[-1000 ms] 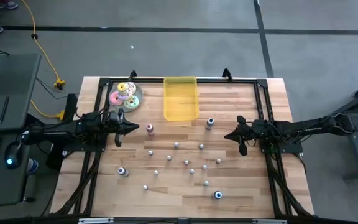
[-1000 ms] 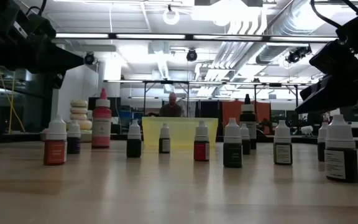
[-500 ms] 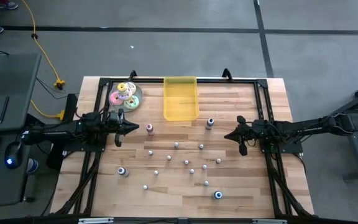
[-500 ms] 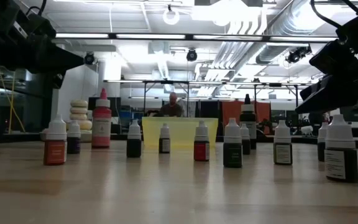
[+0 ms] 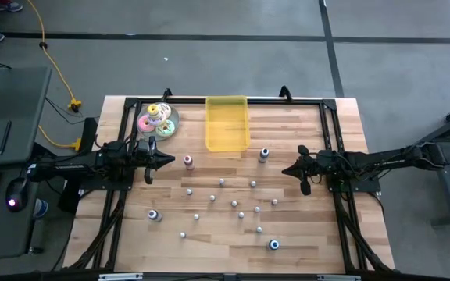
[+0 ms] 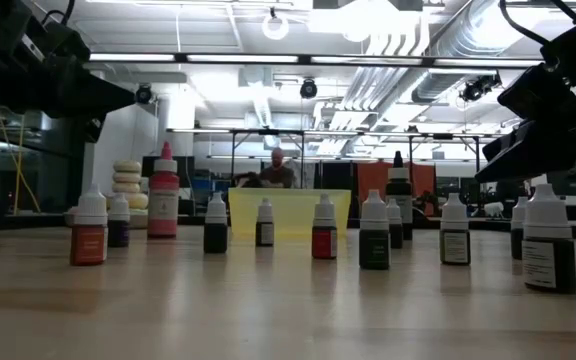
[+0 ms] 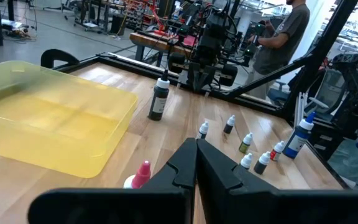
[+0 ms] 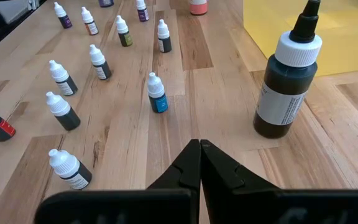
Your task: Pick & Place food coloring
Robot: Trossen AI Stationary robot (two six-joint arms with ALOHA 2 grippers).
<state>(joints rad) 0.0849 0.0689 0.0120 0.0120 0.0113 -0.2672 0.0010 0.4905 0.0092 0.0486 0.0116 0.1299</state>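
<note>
While both hover empty, left pincer [image 5: 172, 161] and right pincer [image 5: 284, 171] are closed.

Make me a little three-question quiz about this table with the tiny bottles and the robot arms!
1. True or false: the yellow tray already has bottles inside it.
2. Which is nearest the left gripper? A) the pink-capped bottle B) the donuts C) the blue bottle at the near edge
3. Fill in: the fingers of the right gripper are ____ and hold nothing.

Key
1. False: the tray looks empty in the high and left wrist views.
2. A: the pink-capped bottle stands just past the fingertips.
3. Shut: the fingers meet, with the big dark bottle standing apart ahead of them.
</note>
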